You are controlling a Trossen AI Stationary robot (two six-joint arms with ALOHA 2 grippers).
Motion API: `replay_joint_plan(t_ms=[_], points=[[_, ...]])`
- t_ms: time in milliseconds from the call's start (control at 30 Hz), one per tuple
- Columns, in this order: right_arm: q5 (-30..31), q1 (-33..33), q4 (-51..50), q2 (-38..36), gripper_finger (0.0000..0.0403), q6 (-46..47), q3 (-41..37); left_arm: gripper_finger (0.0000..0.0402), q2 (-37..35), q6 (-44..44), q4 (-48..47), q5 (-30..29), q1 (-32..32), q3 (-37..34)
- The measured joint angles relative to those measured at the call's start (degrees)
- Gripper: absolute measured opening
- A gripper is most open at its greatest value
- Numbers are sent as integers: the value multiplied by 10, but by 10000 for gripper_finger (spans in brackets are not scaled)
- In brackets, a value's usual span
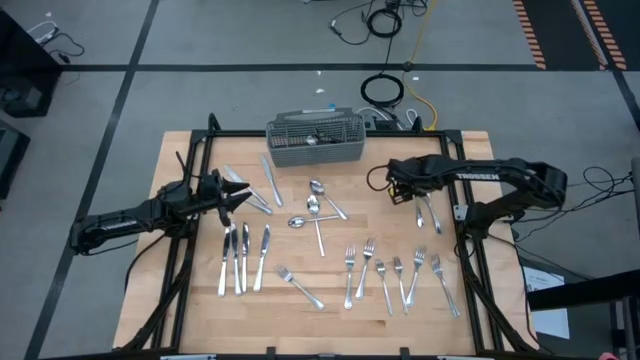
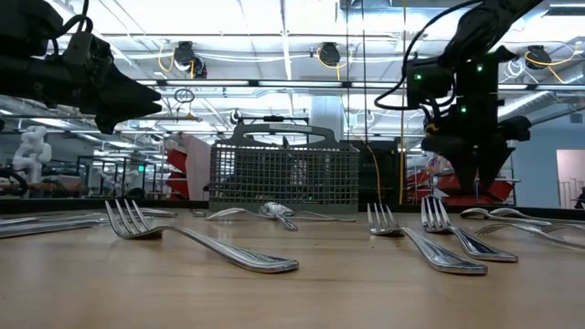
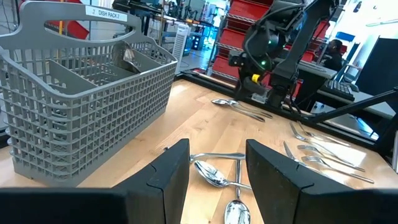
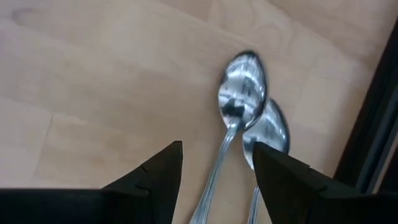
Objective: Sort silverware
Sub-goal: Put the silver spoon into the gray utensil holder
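Silverware, loose on the wooden table.
Knives lay at the left, spoons at the middle, forks in a row at the right (two more spoons lay side by side, touching, near the right edge). The right gripper hung over those two spoons, jaws apart, holding nothing; the left gripper waited, released, above the table's left side, facing the grey mesh basket.
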Motion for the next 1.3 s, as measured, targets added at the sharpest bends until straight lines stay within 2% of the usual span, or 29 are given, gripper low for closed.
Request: replay_joint_plan(t_ms=[133,400,700,1100,1300], points=[[6,0,11,0,187,11,-6,164,0,0,0,0,0,0],[-13,0,39,-13,187,48,-68,164,0,0,0,0,0,0],[9,0,70,-14,187,35,-70,164,0,-1,1,0,0,0],[8,1,82,-7,163,35,-72,164,0,-1,1,0,0,0],[-12,2,115,-7,166,42,-108,164,0,-1,0,0,0,0]])
